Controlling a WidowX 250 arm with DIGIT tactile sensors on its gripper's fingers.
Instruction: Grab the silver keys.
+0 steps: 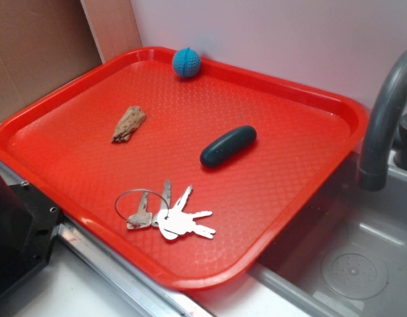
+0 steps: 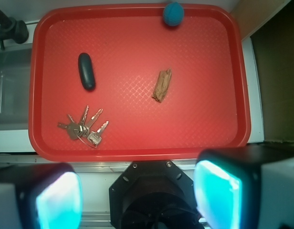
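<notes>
The silver keys lie on a thin wire ring near the front edge of the red tray. In the wrist view the silver keys sit at the tray's lower left corner. My gripper hangs high above the tray's near edge, over the robot base, well apart from the keys. Its two fingers glow cyan, stand wide apart, and hold nothing. The gripper itself does not show in the exterior view.
On the tray also lie a dark oval capsule, a brown wood chip and a blue ball at the far rim. A grey faucet and sink stand right of the tray. The black robot base is front left.
</notes>
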